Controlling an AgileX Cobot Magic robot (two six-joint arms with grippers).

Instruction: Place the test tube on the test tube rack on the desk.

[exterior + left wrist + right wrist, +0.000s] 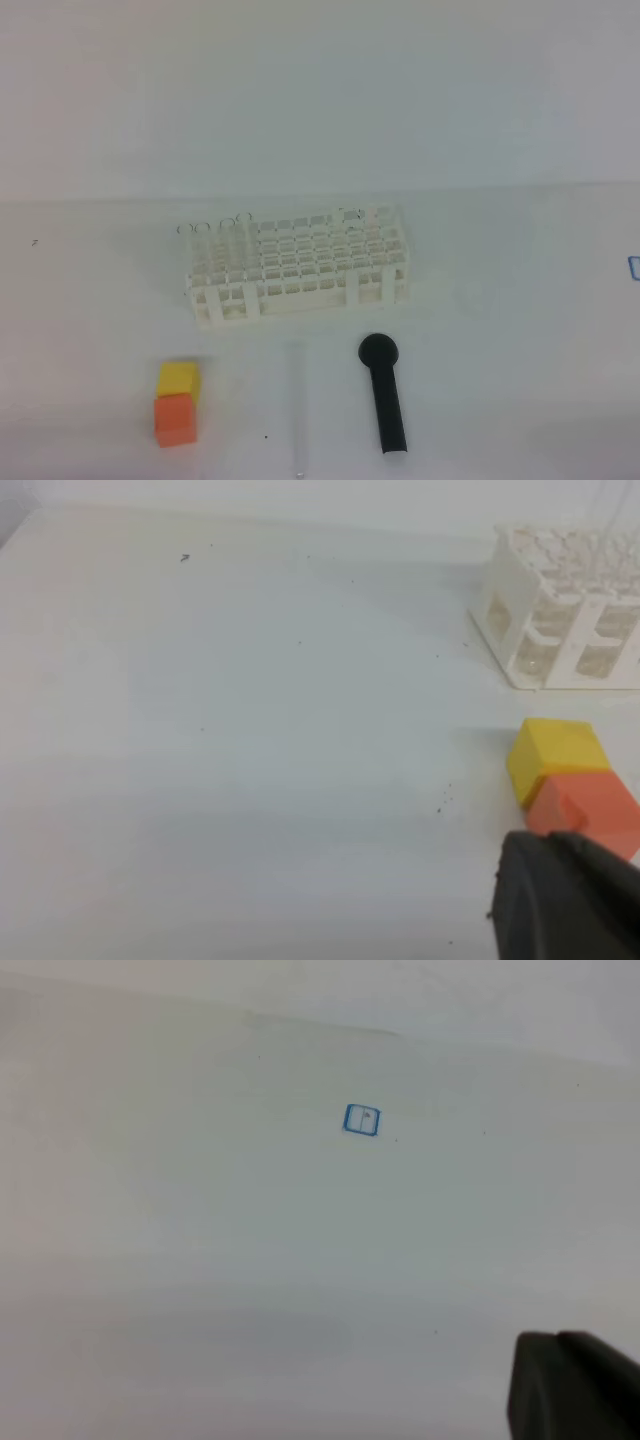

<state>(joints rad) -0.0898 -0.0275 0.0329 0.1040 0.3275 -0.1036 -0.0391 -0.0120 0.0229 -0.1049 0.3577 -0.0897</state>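
Exterior high view: test tube rack (298,265) stands on the table (500,330); clear test tube (297,405) lies before it, between stacked yellow and orange blocks (176,404) and a black tool (384,390). Left wrist view: left pincer (565,895) closed together, empty, beside the blocks; right wrist view: right pincer (575,1385) closed together, empty, above bare table bearing a blue square mark (361,1120).

Left hand (565,895): matte black, rounded, blurred. Right hand (572,1385): same black, blunt edge.

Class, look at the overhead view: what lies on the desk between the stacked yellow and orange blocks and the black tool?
A clear test tube lies there on the desk, seen faintly in the exterior high view.
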